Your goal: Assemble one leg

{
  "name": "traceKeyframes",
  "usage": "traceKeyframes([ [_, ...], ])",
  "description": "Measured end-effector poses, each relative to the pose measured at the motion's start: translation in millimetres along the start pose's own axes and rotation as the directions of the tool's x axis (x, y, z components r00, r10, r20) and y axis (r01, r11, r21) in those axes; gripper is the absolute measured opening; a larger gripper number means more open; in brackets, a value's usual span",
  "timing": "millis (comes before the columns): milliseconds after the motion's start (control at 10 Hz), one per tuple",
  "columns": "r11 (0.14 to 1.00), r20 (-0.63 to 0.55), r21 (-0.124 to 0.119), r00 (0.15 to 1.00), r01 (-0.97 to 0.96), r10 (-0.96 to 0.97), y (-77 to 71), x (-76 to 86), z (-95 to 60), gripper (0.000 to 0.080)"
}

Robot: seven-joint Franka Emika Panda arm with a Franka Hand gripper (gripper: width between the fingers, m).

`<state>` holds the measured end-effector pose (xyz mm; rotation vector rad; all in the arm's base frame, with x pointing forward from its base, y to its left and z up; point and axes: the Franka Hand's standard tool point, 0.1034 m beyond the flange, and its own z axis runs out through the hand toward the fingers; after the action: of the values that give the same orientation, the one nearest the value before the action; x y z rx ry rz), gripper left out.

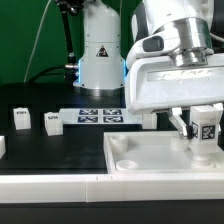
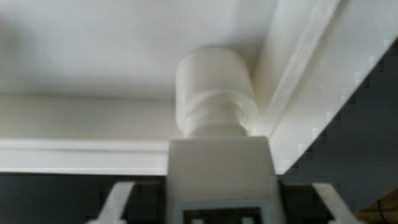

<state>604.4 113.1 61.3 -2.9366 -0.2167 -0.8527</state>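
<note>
The leg is gripped between the closed fingers of the gripper, at 3 o'clock in the exterior view, with its tag facing the camera. It is held upright over the 3 o'clock corner of the white panel, close to the raised rim. Whether its round tip is seated in a socket cannot be told. A loose leg and a second loose leg are seen at 9 o'clock on the table, well apart from the panel.
</note>
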Motion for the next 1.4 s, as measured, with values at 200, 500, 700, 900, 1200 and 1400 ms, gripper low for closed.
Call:
traceKeyframes([
  [200,1.0,0.008,0.002,1.0,0.0,0.0,-0.9,-3.1,5.0,0.0288],
  [500,1.0,-0.001,-0.004,1.0,-0.007,0.007,6.6,-1.5,7.8,0.0288],
  [700,1.0,0.006,-0.003,1.0,-0.007,0.007,5.6,-2.8,8.4,0.0362],
  [900,1.0,0.006,-0.003,1.0,-0.007,0.007,5.8,-2.9,8.4,0.0543],
  [1200,1.0,0.006,-0.003,1.0,-0.007,0.007,5.9,-2.9,8.4,0.0643],
  [1400,1.0,0.006,-0.003,1.0,-0.007,0.007,5.9,-2.9,8.4,0.0649],
])
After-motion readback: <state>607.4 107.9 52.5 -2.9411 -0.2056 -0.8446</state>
